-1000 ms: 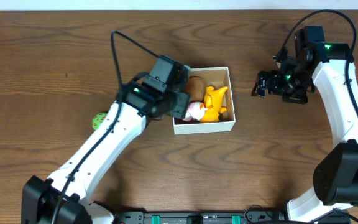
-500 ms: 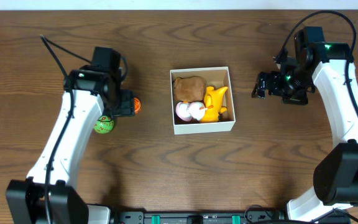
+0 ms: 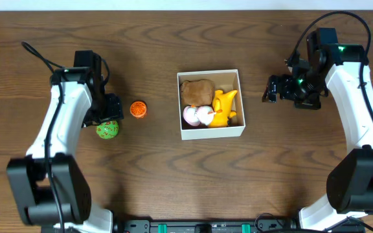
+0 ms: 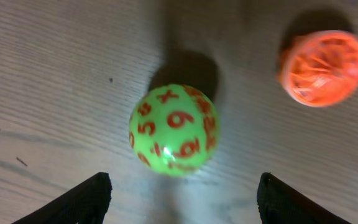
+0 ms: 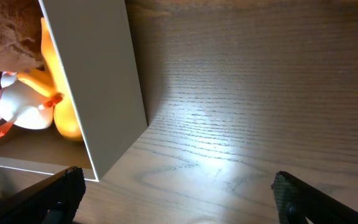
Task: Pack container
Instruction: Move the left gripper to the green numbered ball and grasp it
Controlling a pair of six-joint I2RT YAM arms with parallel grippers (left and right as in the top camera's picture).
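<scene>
So the shallow white square box (image 3: 212,133) sits mid-table, small toys (image 3: 224,107) inside. The left gripper (image 4: 182,205) hangs partly open over a green ball with red numbers (image 4: 173,130). The right gripper (image 5: 182,205) is open too, empty, near the box.

A dark brown wood-grain table (image 3: 173,188) reaches a pale strip (image 3: 186,4) along its far edge, with a soft glare (image 5: 210,158) brightening the grain.
</scene>
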